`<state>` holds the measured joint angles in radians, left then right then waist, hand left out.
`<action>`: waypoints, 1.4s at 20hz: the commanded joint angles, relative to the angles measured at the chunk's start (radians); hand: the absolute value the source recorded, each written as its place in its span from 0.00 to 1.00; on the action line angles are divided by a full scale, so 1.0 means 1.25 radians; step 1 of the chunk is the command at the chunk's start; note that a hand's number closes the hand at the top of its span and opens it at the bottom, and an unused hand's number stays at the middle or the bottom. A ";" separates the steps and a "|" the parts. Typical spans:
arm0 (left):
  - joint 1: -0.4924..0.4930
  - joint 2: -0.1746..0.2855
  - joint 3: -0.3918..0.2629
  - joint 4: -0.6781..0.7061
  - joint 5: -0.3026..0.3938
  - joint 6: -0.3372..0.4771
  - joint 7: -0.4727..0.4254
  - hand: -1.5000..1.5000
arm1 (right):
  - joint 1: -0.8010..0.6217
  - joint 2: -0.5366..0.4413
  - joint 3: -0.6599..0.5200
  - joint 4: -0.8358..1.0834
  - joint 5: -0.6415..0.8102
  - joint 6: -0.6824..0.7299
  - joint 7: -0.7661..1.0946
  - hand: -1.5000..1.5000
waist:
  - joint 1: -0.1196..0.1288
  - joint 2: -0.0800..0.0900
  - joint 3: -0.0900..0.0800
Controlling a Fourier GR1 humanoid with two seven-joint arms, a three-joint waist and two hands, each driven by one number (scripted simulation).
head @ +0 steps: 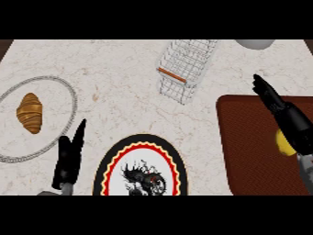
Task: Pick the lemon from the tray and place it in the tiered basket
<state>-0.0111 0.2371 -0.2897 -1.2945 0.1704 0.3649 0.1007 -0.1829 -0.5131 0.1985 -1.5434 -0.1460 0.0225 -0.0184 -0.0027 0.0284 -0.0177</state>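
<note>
Brown tray [254,137] with lemon [281,143], croissant [30,112] on plate [50,137], left hand [69,158] and right hand [296,125] straight-fingered

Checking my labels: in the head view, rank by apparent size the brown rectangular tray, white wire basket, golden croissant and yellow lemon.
1. brown rectangular tray
2. white wire basket
3. golden croissant
4. yellow lemon, unsure: partly hidden by right hand

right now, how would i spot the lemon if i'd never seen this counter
Find the dark brown tray at the counter's right side. On it, partly hidden by the right hand, lies the lemon. It is the only bright yellow thing; the croissant at far left is golden brown.
</note>
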 commanded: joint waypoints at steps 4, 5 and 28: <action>0.205 0.111 -0.020 -0.386 0.028 -0.018 0.107 0.50 | -0.031 0.055 -0.089 -0.015 0.023 -0.142 -0.050 1.00 | -0.022 -0.042 0.017; 0.241 0.140 -0.006 -0.429 0.039 -0.022 0.109 0.50 | -0.042 0.066 -0.105 -0.020 0.031 -0.176 -0.058 1.00 | -0.029 -0.049 0.018; 0.403 0.264 0.068 -0.486 0.080 -0.100 0.038 0.50 | 0.159 -0.074 -0.069 0.225 0.383 -0.358 0.260 0.00 | -0.060 -0.028 -0.009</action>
<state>0.7344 0.6421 -0.2586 -1.7304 0.2310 0.2386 0.2727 -0.0084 -0.5763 0.0388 -1.2952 0.2859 -0.5103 0.2119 -0.0763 -0.0085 -0.0275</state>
